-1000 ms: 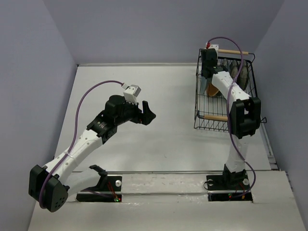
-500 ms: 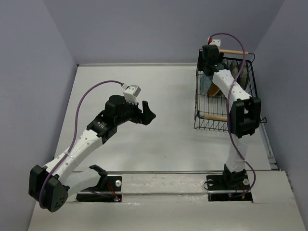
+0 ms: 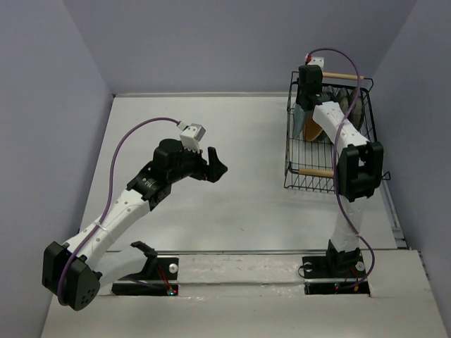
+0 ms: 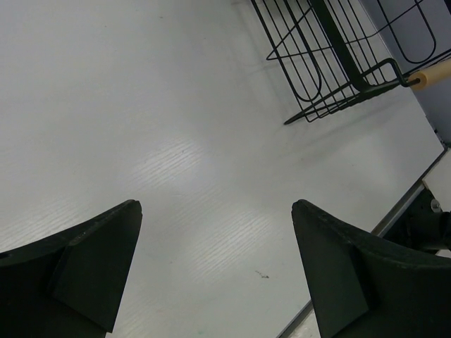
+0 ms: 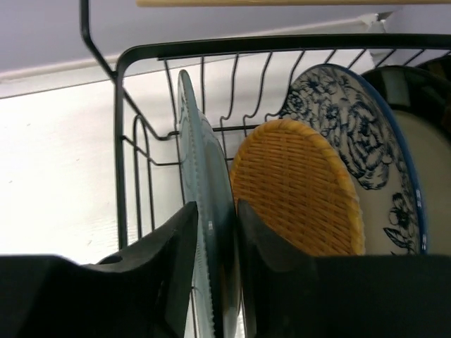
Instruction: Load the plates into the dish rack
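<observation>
Right gripper [image 5: 217,232] clamped on teal plate [image 5: 204,162], upright at left side of dish rack [image 5: 118,127], far right | orange-tan plate [image 5: 296,190], blue-flowered plate [image 5: 345,120] racked beside | left gripper [image 4: 215,267] spread, empty | seemingly only release left.

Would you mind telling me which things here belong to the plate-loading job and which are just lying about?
Job: dish rack; teal plate, clamped by the right tool; orange-tan plate; blue-flowered plate; dark-rimmed plate; left tool, open and empty.
Lying about: table; black bracket by the left base; purple cable.
</observation>
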Motion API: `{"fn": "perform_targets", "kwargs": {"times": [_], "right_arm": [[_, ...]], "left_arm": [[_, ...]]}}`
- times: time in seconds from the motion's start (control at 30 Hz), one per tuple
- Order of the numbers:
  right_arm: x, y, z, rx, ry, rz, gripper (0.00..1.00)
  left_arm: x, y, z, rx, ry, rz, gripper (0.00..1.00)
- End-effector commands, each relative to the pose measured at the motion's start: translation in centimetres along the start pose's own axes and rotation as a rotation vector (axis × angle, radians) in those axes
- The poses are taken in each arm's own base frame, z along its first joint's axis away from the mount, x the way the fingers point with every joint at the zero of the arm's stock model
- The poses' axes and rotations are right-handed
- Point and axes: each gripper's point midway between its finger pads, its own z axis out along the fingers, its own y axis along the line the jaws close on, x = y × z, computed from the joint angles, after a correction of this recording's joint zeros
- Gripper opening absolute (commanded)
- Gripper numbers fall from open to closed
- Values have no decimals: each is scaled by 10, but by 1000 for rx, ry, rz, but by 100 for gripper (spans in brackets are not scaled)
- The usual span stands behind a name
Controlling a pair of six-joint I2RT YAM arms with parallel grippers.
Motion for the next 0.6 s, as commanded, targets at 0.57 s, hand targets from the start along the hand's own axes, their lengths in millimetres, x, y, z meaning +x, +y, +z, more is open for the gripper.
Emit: {"fn": "perform_targets", "kwargs": {"times": [0.57], "right_arm": [[-72, 14, 12, -95, -175, -14, 7]], "left_arm": [[-26, -8, -3, 22, -71, 22, 99]]}}
